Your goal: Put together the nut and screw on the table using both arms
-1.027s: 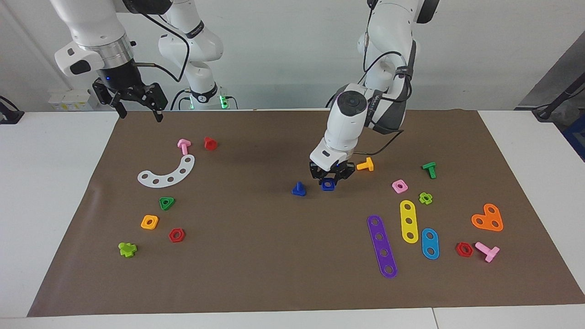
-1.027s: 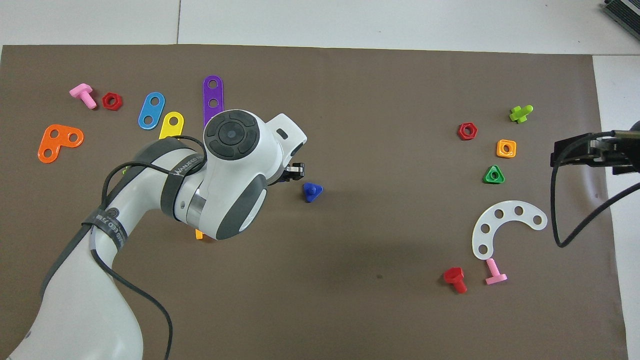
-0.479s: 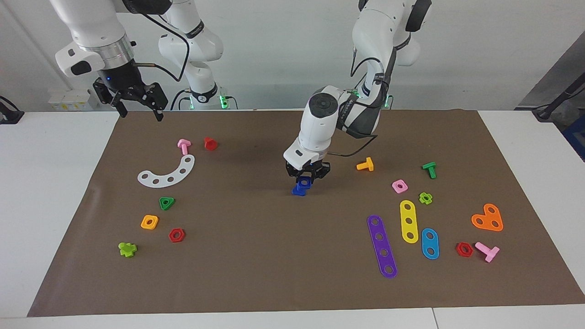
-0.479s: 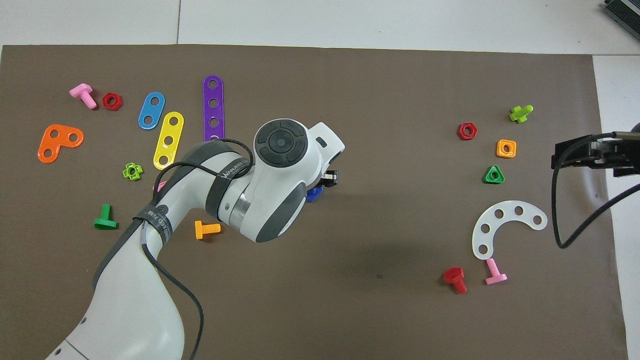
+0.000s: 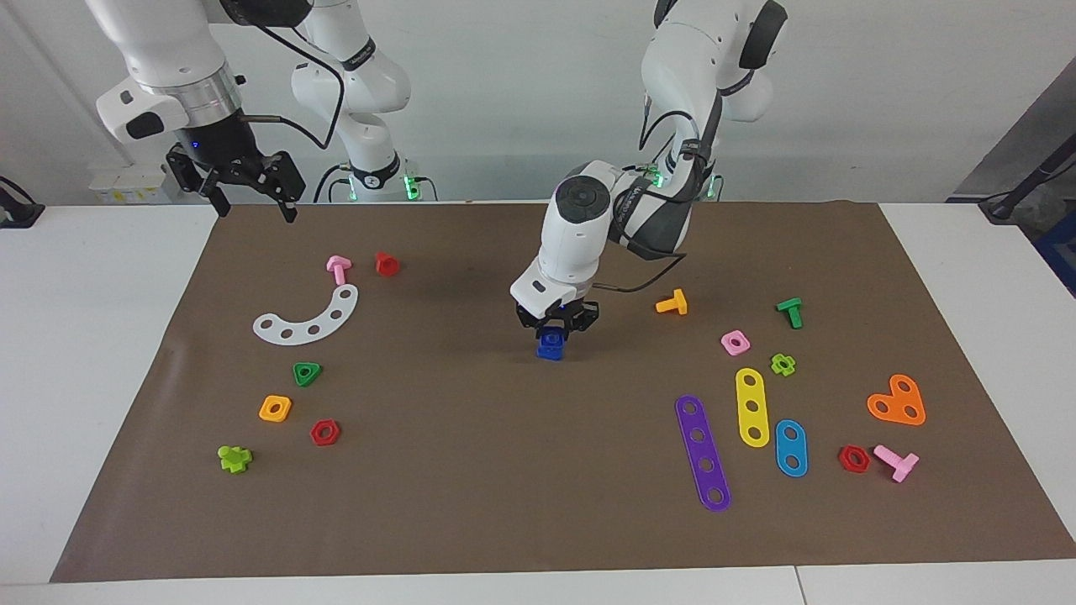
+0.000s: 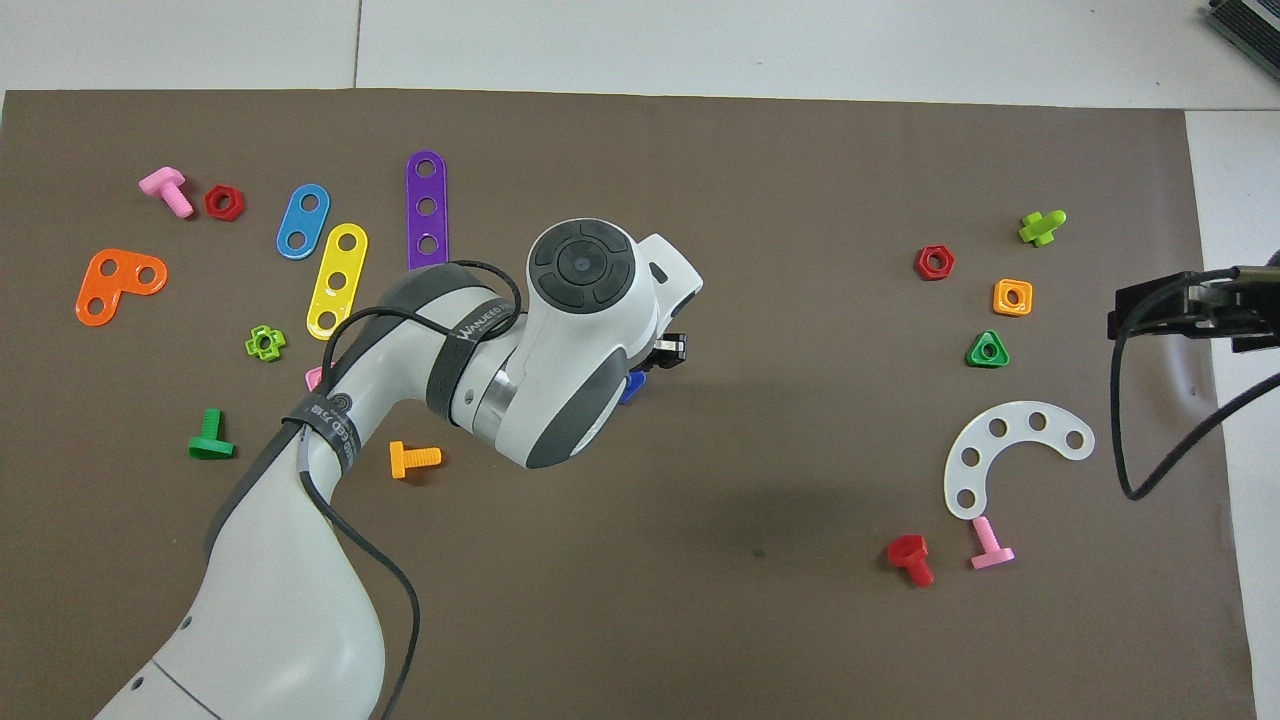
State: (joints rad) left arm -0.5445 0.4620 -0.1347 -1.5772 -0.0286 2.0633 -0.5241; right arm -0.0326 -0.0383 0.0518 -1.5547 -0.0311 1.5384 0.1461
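Note:
My left gripper (image 5: 554,326) is shut on the dark-blue square nut (image 5: 551,338) and holds it low over the middle of the brown mat (image 5: 471,487). The dark-blue screw (image 5: 550,354) stands on its head directly under the nut. I cannot tell whether the nut touches the shaft. In the overhead view the left arm covers the nut, and only a sliver of the screw (image 6: 633,386) shows beside the wrist. My right gripper (image 5: 255,202) is open and empty. It waits raised over the middle of the mat's edge at the right arm's end, and it also shows in the overhead view (image 6: 1125,310).
An orange bolt (image 5: 672,302), a pink square nut (image 5: 735,342) and a green bolt (image 5: 790,311) lie toward the left arm's end. A white curved strip (image 5: 311,319), a pink bolt (image 5: 338,269), a red bolt (image 5: 387,263) and an orange square nut (image 5: 275,408) lie toward the right arm's end.
My left gripper has carried the blue nut sideways toward the right arm's end, from beside the screw to directly over it. The right arm has hardly moved.

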